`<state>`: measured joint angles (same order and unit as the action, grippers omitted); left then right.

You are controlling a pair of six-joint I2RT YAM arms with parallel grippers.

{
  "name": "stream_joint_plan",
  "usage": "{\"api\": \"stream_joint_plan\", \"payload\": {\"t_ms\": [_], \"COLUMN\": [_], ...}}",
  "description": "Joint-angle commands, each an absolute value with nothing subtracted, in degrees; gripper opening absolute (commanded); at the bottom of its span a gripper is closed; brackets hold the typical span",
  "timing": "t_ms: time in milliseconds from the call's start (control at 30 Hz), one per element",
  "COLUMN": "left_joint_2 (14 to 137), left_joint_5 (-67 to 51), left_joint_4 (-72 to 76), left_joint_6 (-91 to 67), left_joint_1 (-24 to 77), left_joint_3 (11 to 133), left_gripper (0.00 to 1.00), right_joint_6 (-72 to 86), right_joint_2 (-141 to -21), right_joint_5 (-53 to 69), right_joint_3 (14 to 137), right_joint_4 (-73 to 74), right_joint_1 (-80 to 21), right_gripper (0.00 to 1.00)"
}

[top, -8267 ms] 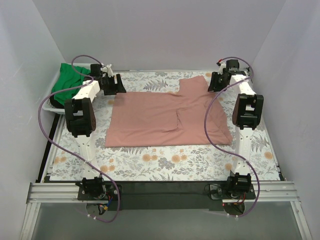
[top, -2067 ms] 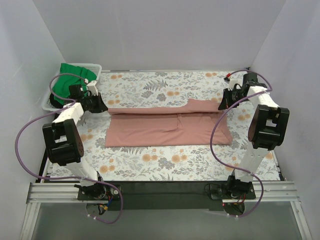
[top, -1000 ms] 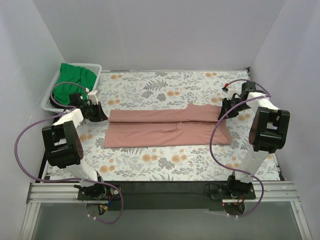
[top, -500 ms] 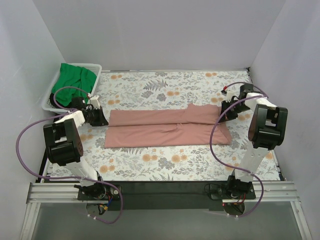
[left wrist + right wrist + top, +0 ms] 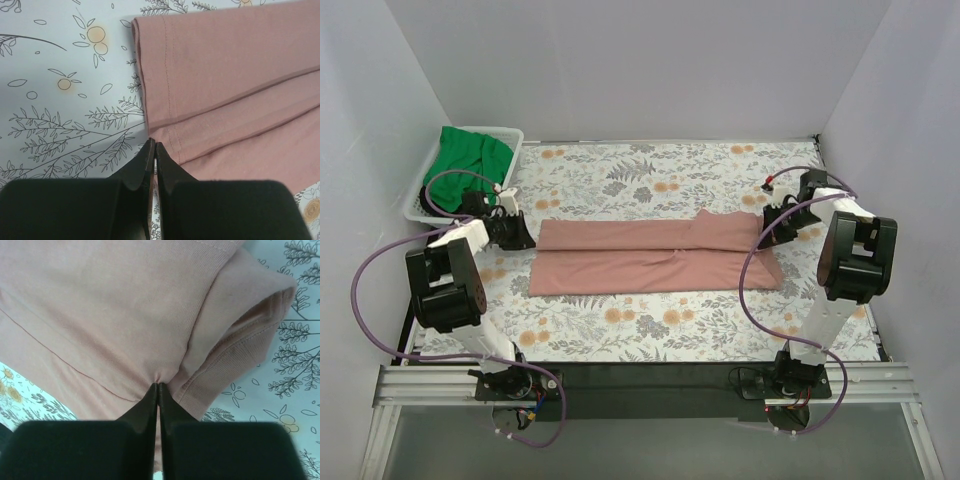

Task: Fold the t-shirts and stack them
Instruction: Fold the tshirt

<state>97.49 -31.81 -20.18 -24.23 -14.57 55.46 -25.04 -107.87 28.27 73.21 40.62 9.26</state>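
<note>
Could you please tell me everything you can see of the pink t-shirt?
The pink t-shirt is plain, dusty salmon, soft knit cloth. It lies flat on the floral cloth, folded lengthwise into a long band across the middle, its far part laid over the near part. A stitched hem ends it on the left; a short sleeve bulges at the right. The left gripper and right gripper, jaws shut, pinch it at either end.

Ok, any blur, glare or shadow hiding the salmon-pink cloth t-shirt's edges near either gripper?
Top external: even soft light, no glare, salmon-pink cloth t-shirt sharp. Left wrist: hem stitching crisp, only the black body of the left gripper blurs at the bottom edge. Right wrist: sleeve cuff clear, right gripper body likewise blurred, slight shadow inside the sleeve opening.
</note>
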Motion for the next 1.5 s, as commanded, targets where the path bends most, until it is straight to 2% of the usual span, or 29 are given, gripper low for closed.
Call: {"api": "stream_joint_plan", "payload": {"t_ms": [0,67,100,133,200,233,367,500,600,767,900,1133,1467], "left_joint_2": [98.5,98.6,98.4,97.3,95.8,94.7,93.9,102.3,110.3,125.9,135.9,143.5,148.1], "left_joint_5": [-30.2,-31.4,-32.1,-32.9,-35.5,-36.6,-41.1,-44.3,-42.5,-41.0,-39.5,-35.7,-39.0], "left_joint_4": [-20.6,-22.4,-23.0,-23.9,-24.8,-26.2,-26.5,-25.6,-20.6,-14.4,-12.5,-10.4,-8.4], "left_joint_6": [-22.2,-21.5,-21.3,-21.1,-21.6,-22.6,-26.0,-34.5,-43.3,-53.5,-57.0,-56.9,-60.0], "left_joint_1": [-15.3,-15.4,-15.3,-15.4,-15.3,-15.3,-12.3,-1.0,9.1,19.6,25.9,30.4,32.8], "left_joint_3": [56.5,57.8,58.2,58.7,61.2,62.6,70.8,81.5,88.8,106.9,116.1,120.5,121.5], "left_gripper": [0.00,0.12,0.18,0.28,0.36,0.47,0.53,0.52,0.52,0.50,0.50,0.52,0.49], "right_joint_6": [-27.4,-27.3,-27.0,-26.7,-25.1,-24.4,-20.0,-15.7,-12.4,-9.2,-8.7,-9.3,-8.5], "right_joint_2": [-108.1,-107.4,-106.8,-105.4,-103.8,-102.7,-104.0,-109.6,-113.1,-117.9,-119.5,-120.4,-119.4], "right_joint_5": [25.5,25.4,25.6,26.5,28.1,30.3,33.6,33.3,33.8,33.0,33.1,33.7,33.0], "right_joint_3": [73.3,73.8,75.3,76.2,78.5,81.3,88.8,94.6,96.7,100.1,100.1,97.3,95.8], "right_joint_4": [41.0,41.2,41.2,41.4,41.4,41.5,41.4,41.5,41.0,41.0,41.2,41.1,41.2], "right_joint_1": [9.8,9.8,9.8,9.8,9.8,9.8,9.8,9.8,9.7,9.7,9.7,9.7,9.8], "right_gripper": [0.17,0.34,0.46,0.57,0.71,0.72,0.66,0.54,0.50,0.49,0.50,0.50,0.49]}}
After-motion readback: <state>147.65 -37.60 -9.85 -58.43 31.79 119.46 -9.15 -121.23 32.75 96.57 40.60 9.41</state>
